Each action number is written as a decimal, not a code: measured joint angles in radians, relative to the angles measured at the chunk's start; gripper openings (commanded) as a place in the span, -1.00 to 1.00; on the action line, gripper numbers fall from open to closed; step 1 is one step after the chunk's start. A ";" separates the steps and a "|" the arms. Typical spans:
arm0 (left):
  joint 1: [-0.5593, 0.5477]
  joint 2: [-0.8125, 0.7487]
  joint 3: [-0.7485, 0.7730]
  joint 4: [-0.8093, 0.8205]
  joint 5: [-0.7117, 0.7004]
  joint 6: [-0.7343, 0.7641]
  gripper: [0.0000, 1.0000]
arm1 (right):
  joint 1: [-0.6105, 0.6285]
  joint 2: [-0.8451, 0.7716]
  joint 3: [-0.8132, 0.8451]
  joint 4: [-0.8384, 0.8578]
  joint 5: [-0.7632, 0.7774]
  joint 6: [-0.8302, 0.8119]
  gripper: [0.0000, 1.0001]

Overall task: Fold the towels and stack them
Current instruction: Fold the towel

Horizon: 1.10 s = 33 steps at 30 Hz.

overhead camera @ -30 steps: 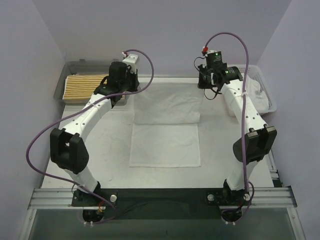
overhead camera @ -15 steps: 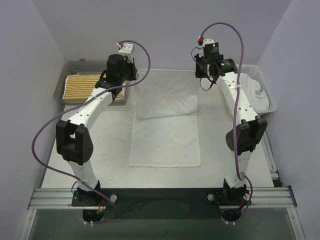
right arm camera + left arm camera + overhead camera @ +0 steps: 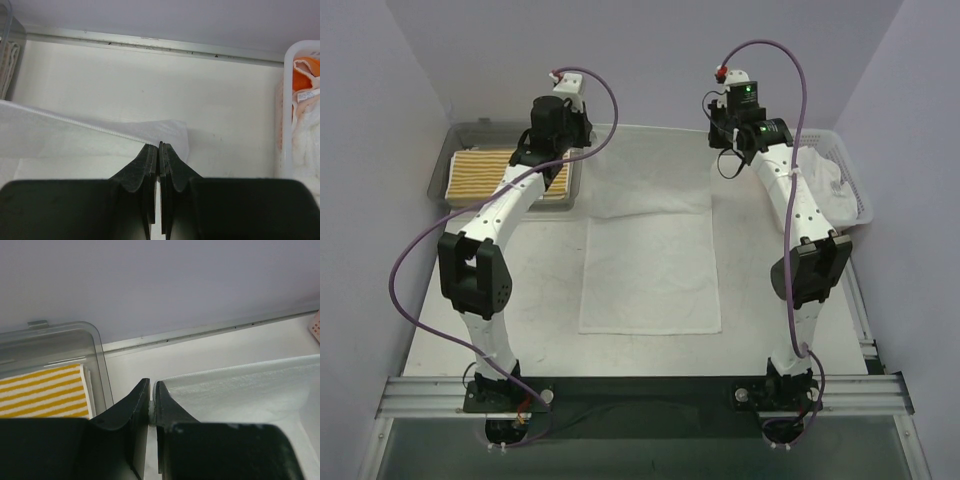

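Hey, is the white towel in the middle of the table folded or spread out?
Spread out. The white towel stretches as one long sheet, its far corners pinched in the left gripper and right gripper.

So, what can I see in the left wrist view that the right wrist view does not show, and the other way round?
Only the left wrist view shows the yellow-and-white striped towel, lying in the clear tray. Only the right wrist view shows an orange cloth and white cloth inside the white basket. Both show the white towel pinched at a far corner, by the left hand in one view and by the right hand in the other, above the pale table.
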 measured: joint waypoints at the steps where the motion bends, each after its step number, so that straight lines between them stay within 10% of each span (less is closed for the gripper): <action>1: 0.001 0.000 0.002 0.000 0.003 0.000 -1.00 | 0.000 0.000 -0.002 0.004 0.000 0.000 -1.00; 33: 0.004 0.006 0.002 0.033 0.110 0.124 -1.00 | -0.005 -0.212 -0.319 0.082 -0.031 0.040 -1.00</action>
